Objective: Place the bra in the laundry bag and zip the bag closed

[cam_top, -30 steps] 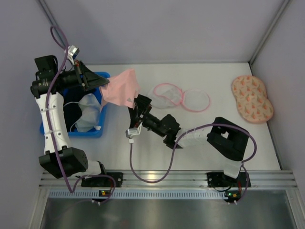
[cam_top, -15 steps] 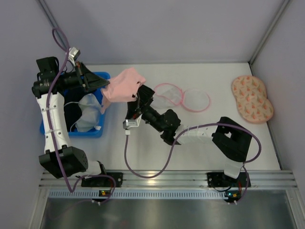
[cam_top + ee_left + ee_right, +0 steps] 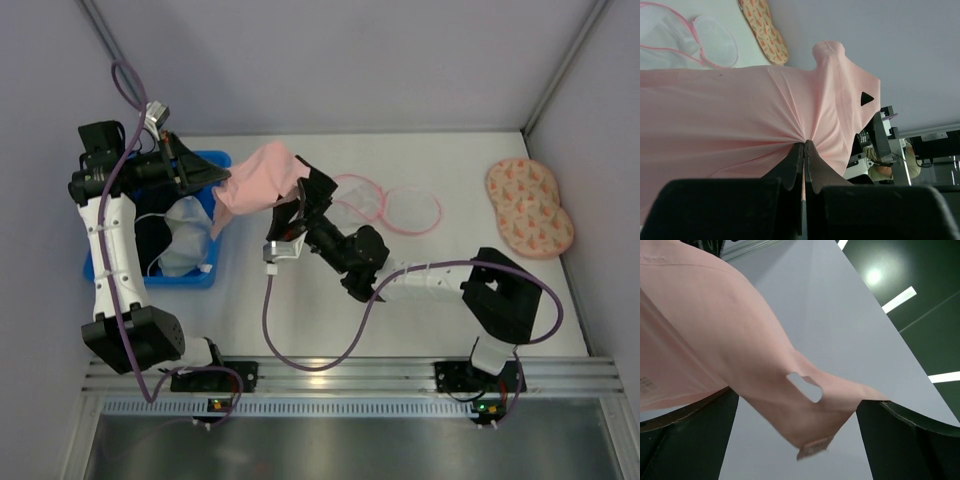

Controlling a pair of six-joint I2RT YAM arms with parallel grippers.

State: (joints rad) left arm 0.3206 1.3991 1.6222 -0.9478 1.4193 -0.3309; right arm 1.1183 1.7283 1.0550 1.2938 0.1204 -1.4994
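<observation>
Your left end effector (image 3: 804, 145) is pinching the pink bra (image 3: 258, 185) and holding it up beside the blue bin (image 3: 150, 279). Your right end effector (image 3: 303, 197) is spread wide, with the bra's edge between its fingers. The laundry bag (image 3: 385, 206) lies on the tabletop (image 3: 450, 170) nearby.

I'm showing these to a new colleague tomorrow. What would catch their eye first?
The light-pink bra hangs in the air left of centre, pinched in the shut left gripper by the blue bin, with the open right gripper straddling its far end. To its right the mesh laundry bag lies unzipped on the white table. A peach speckled pad lies near the right wall.
</observation>
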